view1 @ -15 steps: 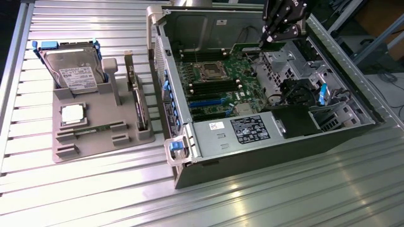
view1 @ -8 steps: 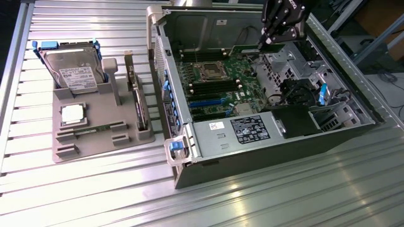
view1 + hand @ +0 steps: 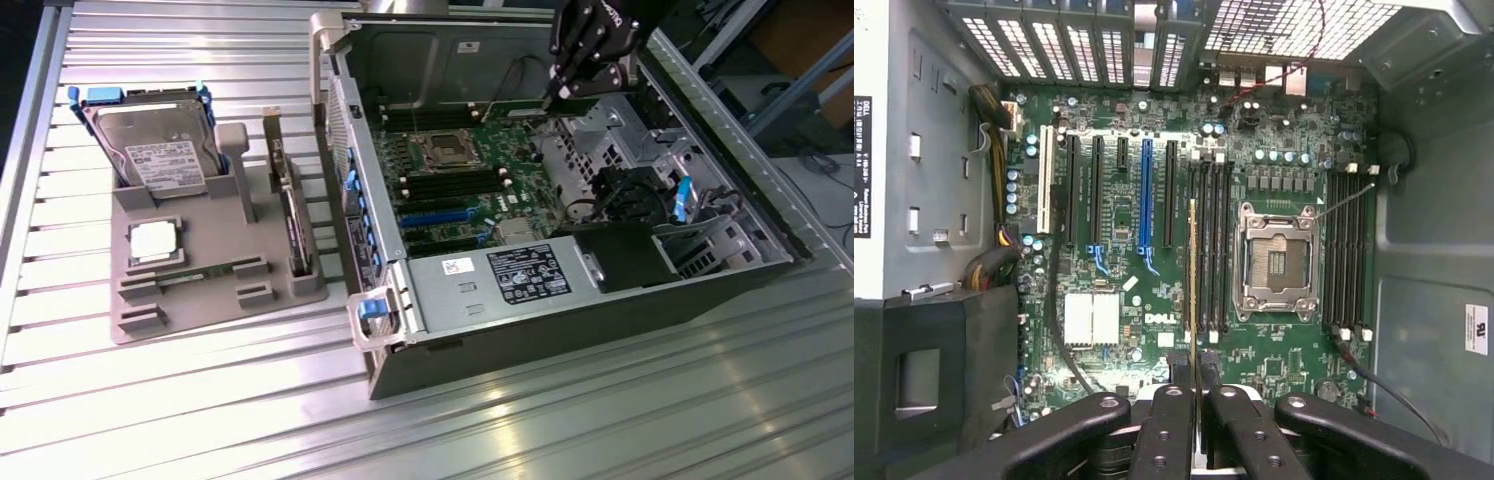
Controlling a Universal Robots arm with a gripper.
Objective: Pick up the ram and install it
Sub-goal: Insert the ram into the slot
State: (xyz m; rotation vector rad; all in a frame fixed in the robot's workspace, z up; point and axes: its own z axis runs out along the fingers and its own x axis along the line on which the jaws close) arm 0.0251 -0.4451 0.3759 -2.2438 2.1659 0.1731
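Slatted metal table (image 3: 534,430); open computer case (image 3: 561,330) lies on its side toward the table edge at the exterior view's right, interior facing up; motherboard (image 3: 1124,215) exposed on the case floor.

Grey tray (image 3: 200,310) sits near the table edge at the exterior view's left, just beside the case; hard drive (image 3: 158,160) stands tilted at the tray's far end; dark expansion card (image 3: 296,210) stands on edge along the tray side nearest the case; silver CPU (image 3: 154,242) lies flat mid-tray; a second green stick (image 3: 203,272) lies flat just beside the CPU, toward the tray's near edge.

Gripper (image 3: 1194,395) is over the case's far end, pointing down into it; jaws closed on the ram (image 3: 1192,280), pinching its upper edge.

The ram is seen edge-on, upright, lined up with the outermost of the dark memory slots (image 3: 1212,245) beside the empty CPU socket (image 3: 1276,262); cannot tell whether its lower edge touches the slot.
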